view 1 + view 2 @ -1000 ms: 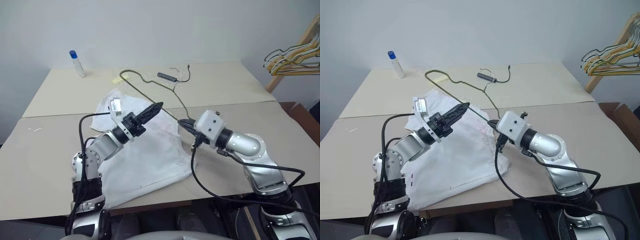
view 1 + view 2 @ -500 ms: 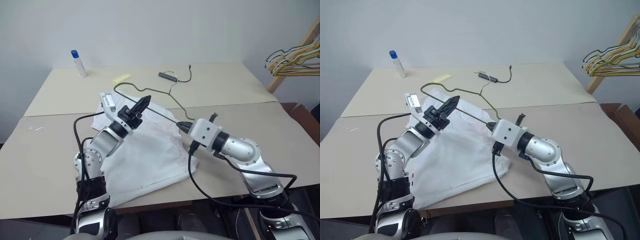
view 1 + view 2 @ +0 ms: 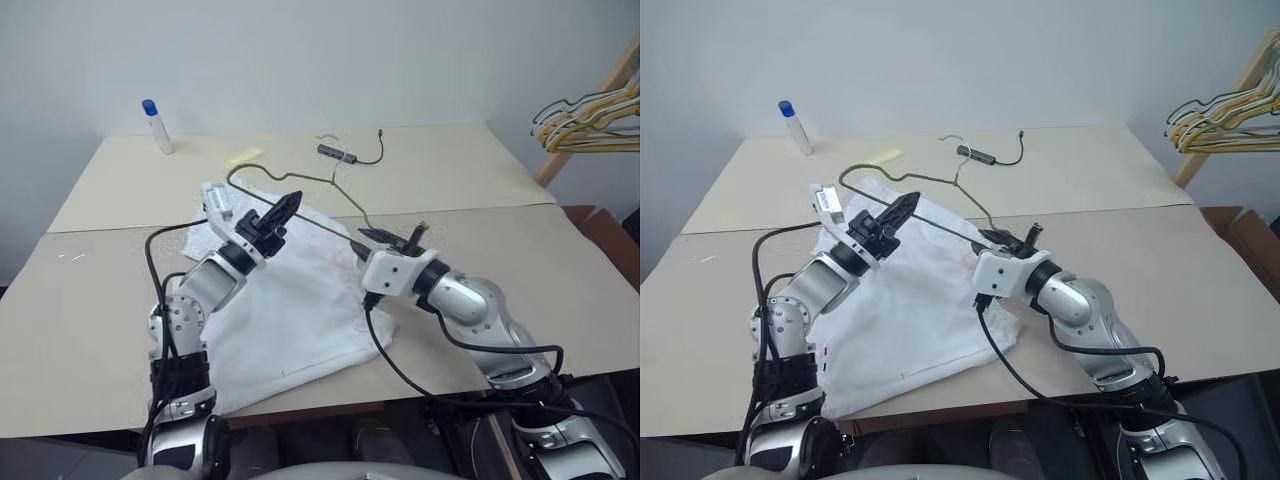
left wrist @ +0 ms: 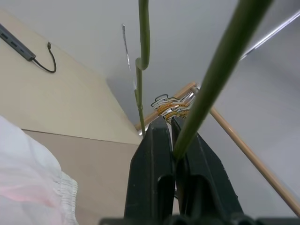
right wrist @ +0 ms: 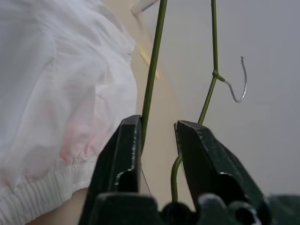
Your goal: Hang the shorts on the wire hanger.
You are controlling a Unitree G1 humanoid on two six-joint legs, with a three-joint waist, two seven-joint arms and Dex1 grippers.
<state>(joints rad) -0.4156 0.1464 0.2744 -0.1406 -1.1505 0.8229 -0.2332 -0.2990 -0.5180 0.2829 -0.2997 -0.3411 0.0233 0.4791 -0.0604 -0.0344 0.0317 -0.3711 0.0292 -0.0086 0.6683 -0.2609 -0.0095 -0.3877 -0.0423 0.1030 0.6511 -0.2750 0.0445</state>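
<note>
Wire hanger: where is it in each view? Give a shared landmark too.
Left eye: wire hanger mid-frame, above the shorts.
Right eye: mid-frame, between both grippers.
Left wrist: wire clamped in the left gripper.
Right wrist: wire between the right gripper's parted fingers.
Landmark: hook, near the cable adapter.

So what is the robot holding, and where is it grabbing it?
The left gripper pinches the wire hanger on its long bottom wire. The right gripper is open around the hanger's corner.

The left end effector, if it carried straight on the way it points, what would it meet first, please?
Probably nothing: the left end effector, shut on the wire hanger, points up and forward-right over the table. Depth is unclear.
</note>
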